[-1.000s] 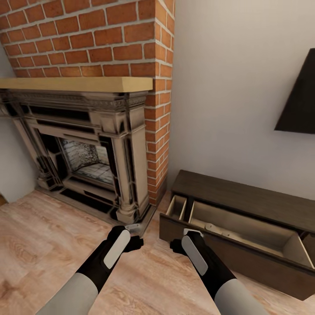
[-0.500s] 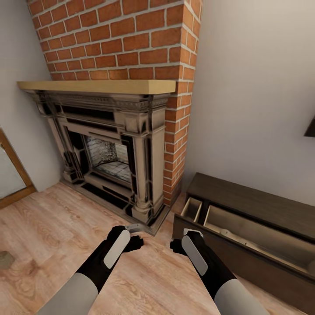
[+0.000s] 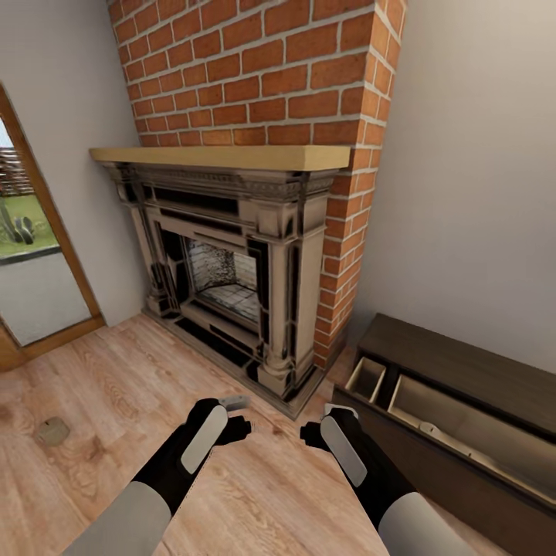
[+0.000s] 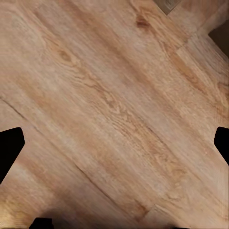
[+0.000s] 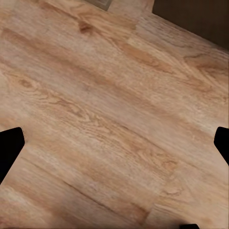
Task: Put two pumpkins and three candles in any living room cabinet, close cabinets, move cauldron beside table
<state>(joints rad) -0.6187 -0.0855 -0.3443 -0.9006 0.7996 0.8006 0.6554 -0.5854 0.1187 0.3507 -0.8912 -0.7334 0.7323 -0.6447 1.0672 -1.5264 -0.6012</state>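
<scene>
Head view, bottom centre: left gripper (image 3: pixel 241 427) and right gripper (image 3: pixel 313 435) held low over the wood floor (image 3: pixel 116 386), side by side, apart from each other. Wrist views: both sets of fingers spread wide, dark tips at the frame edges (left (image 4: pixel 10 149), right (image 5: pixel 9 145)), nothing btwn them but floor planks. Left of frame, lower: small flat greyish disc (image 3: pixel 53 430) lying on the floor; identity can't be told. Lower right: the cabinet (image 3: pixel 463 363), dark brown, low, against the wall, with drawer pulled open. Drawer has two compartments: narrow one (image 3: pixel 365 378) at its left end looks empty; long one (image 3: pixel 455 425) holds a pale oblong item (image 3: pixel 432 429) on its bottom, too small to identify. Centre, further back: fireplace (image 3: pixel 232 262) w/ light wood mantel (image 3: pixel 224 157), brick chimney (image 3: pixel 255 69) above. Far left: glazed door (image 3: pixel 31 255), wood frame.
</scene>
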